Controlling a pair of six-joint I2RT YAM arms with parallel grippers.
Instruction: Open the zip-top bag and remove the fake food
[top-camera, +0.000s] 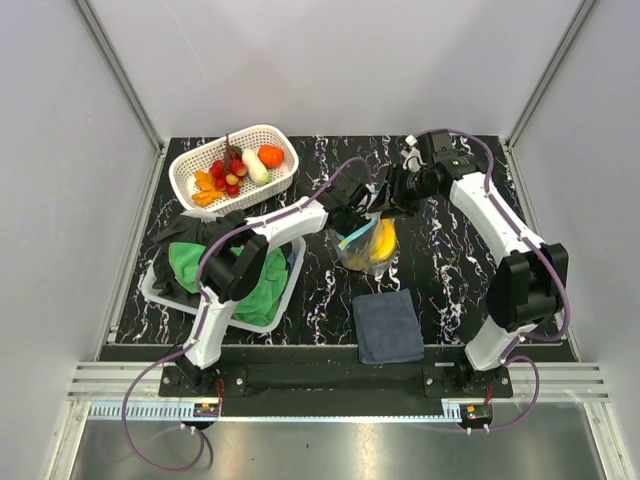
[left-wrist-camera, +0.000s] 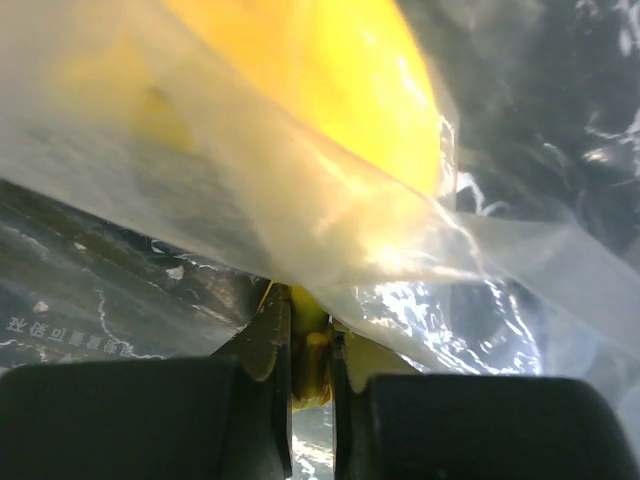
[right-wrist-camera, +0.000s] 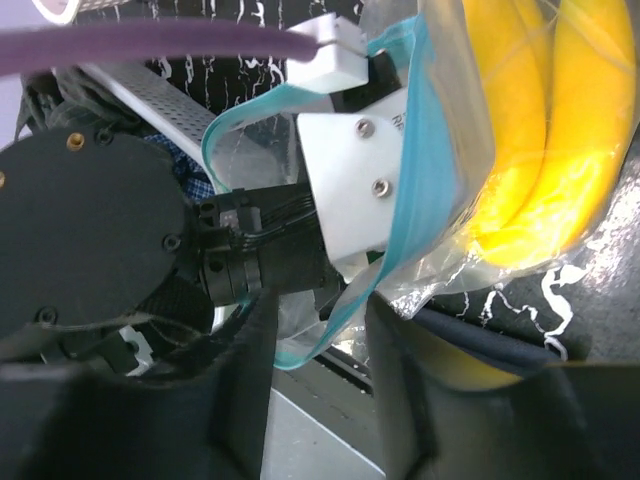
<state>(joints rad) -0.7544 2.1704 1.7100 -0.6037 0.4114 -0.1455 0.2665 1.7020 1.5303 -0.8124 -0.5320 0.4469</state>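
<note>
The zip-top bag (top-camera: 362, 250) lies mid-table with a yellow banana bunch (top-camera: 380, 240) inside. My left gripper (top-camera: 356, 224) reaches into the bag's mouth. In the left wrist view it (left-wrist-camera: 310, 320) is shut on a yellow item beside the banana bunch (left-wrist-camera: 330, 80), with clear plastic (left-wrist-camera: 400, 250) draped over it. In the right wrist view the teal zip strip (right-wrist-camera: 430, 150) rings the left gripper's white body (right-wrist-camera: 350, 170) and the banana bunch (right-wrist-camera: 540, 150) shows through the plastic. My right gripper (right-wrist-camera: 315, 320) is open with the strip's lower end hanging between its fingers. It (top-camera: 388, 198) sits at the bag's far edge.
A white basket (top-camera: 282, 135) at the back left holds red berries (top-camera: 220, 170), orange bits (top-camera: 205, 185), a pale piece (top-camera: 256, 166) and an orange-red fruit (top-camera: 270, 155). A white tray (top-camera: 290, 290) with green cloth (top-camera: 262, 290) sits left. A dark blue folded cloth (top-camera: 388, 325) lies near the front.
</note>
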